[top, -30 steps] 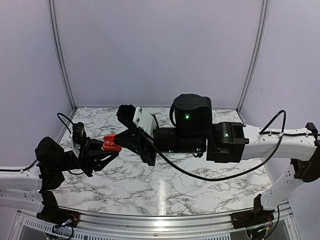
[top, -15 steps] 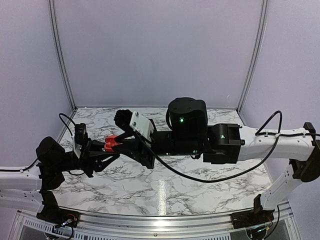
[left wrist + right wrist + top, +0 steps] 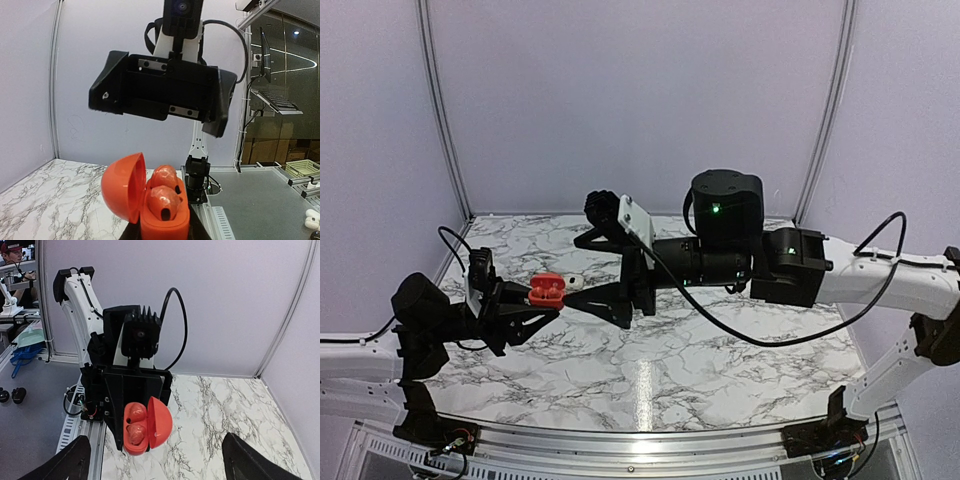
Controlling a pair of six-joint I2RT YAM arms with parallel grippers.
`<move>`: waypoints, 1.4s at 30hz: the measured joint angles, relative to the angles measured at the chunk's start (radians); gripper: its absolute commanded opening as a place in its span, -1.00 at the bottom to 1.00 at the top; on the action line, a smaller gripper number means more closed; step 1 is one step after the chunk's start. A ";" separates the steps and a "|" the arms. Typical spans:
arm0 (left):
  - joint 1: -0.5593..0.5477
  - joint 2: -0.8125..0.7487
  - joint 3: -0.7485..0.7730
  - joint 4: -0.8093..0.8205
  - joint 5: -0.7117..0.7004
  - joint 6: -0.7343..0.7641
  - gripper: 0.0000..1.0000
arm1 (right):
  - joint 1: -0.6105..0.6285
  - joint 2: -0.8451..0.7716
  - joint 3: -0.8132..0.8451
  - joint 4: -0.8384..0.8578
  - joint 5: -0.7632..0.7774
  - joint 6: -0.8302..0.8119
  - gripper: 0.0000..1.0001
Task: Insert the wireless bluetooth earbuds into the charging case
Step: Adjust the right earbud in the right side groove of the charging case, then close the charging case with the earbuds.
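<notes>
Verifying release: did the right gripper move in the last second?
Yes. The right gripper backed rightward toward the right wall post, off the red charging case, jaws open.

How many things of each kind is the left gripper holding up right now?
Red charging case, lid open: 1
Red earbuds seated in it: 2
Total: 3

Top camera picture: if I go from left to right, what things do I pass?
left arm → red charging case, open → right gripper, jaws wide apart → big black motor with a green light
</notes>
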 measured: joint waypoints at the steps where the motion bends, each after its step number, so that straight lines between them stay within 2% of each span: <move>1: 0.000 0.000 0.002 -0.001 0.003 0.000 -1.00 | -0.010 0.003 -0.003 -0.003 -0.009 0.003 0.80; 5: 0.000 0.000 0.016 -0.006 0.007 0.000 -1.00 | -0.024 0.027 -0.005 -0.009 -0.043 0.013 0.73; 15: 0.000 0.002 0.030 -0.016 0.006 -0.005 -1.00 | -0.024 0.099 -0.005 -0.025 -0.165 0.017 0.40; 26: -0.001 0.018 0.038 -0.025 0.000 -0.031 -1.00 | -0.023 0.096 -0.004 -0.042 -0.214 -0.016 0.39; 42: -0.005 0.036 0.067 -0.027 0.006 -0.039 -1.00 | 0.005 0.089 0.022 -0.083 -0.132 -0.070 0.55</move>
